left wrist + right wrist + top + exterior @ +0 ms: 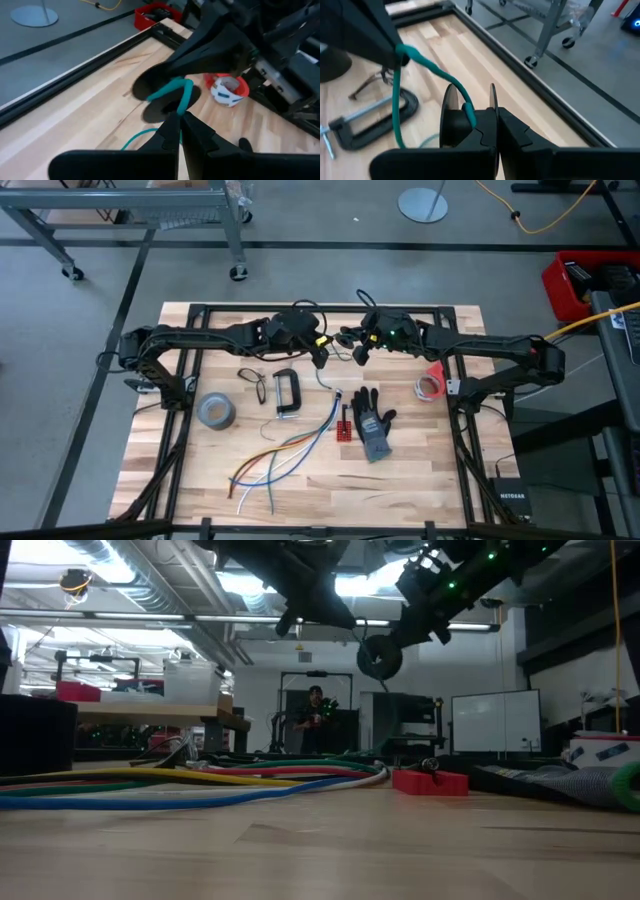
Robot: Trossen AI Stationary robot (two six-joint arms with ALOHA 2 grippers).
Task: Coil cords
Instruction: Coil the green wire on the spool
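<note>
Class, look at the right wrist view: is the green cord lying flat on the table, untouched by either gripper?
No. The green cord hangs in the air, stretched between the two grippers.

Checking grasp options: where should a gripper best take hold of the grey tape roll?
Probably from straight above: the grey tape roll lies flat on the table, hole upward, so one finger can drop into the hole and the other outside, pinching the wall.
</note>
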